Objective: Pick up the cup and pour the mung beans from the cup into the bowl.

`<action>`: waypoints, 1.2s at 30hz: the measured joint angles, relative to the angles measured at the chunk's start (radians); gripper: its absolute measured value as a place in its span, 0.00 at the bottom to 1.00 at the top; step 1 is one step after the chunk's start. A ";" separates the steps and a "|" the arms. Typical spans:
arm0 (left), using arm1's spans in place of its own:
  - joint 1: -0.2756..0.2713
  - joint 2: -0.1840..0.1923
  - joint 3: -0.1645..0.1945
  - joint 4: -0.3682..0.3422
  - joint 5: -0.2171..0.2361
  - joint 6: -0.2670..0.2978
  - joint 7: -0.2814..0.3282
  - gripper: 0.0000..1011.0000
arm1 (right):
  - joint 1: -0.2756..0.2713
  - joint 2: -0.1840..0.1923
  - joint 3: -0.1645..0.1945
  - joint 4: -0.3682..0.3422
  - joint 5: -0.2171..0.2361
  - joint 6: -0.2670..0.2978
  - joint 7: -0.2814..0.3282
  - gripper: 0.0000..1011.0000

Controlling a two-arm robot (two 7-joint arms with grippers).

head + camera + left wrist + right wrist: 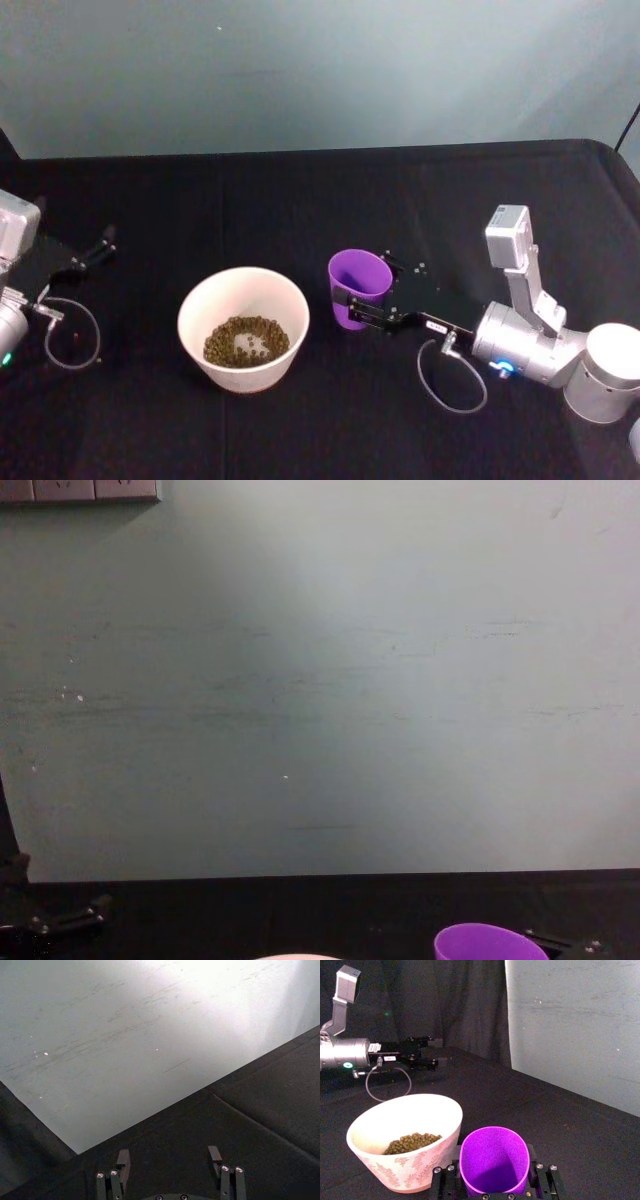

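Purple cup (358, 287) stands upright on the black surface (330, 190), just to the right of the bowl (243, 325) and apart from it. The right hand (372, 303) sits around the cup's lower half, one finger on each side, closed on it or very nearly so; the wrist view suggests contact, though the exact touch is hard to confirm. From that wrist view the cup's inside looks empty, while mung beans (246, 341) already lie in a loose heap at the bottom of the bowl, which has a pale leaf pattern on its outer wall. The pour therefore appears finished and the cup seems to be back on the surface.

The left hand (95, 251) rests parked at the far left edge of the surface, its fingers apart and holding nothing.

If the step now is letting go, it would go best with the fingers spreading evenly while the cup stands flat, then a straight retreat away from the bowl, so neither finger drags the light cup over or nudges the bowl's rim.
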 joint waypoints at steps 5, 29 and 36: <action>0.000 0.000 0.000 0.000 0.000 0.000 0.000 1.00 | -0.001 0.001 -0.002 -0.003 -0.007 0.000 -0.005 0.72; 0.000 0.000 0.000 0.000 0.000 0.000 0.000 1.00 | -0.001 0.001 0.001 -0.002 -0.003 0.000 -0.004 0.99; 0.000 0.000 0.000 0.000 0.000 0.000 0.000 1.00 | -0.001 0.001 0.001 -0.002 -0.002 0.001 -0.004 0.99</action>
